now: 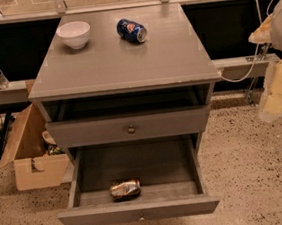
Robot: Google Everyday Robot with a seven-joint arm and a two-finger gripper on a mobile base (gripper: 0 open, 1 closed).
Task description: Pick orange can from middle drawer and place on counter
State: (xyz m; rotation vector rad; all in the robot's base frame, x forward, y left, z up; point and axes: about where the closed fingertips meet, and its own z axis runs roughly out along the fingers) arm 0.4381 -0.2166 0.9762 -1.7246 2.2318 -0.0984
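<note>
Camera view: dented orange-bronze metal can [125,188] lies on its side near the front of the pulled-out grey wooden middle drawer [139,211]. Pale gripper [278,82] at right edge, beside flat grey counter [125,61]; cannot tell its grip state.

We log warm, fairly dim overhead light. The worktop [120,61] shows a soft sheen toward its far edge; the open middle drawer [139,211] is shadowed toward its back. The gripper [276,87], at the right edge, registers as a pale, washed-out, out-of-focus smear.
</note>
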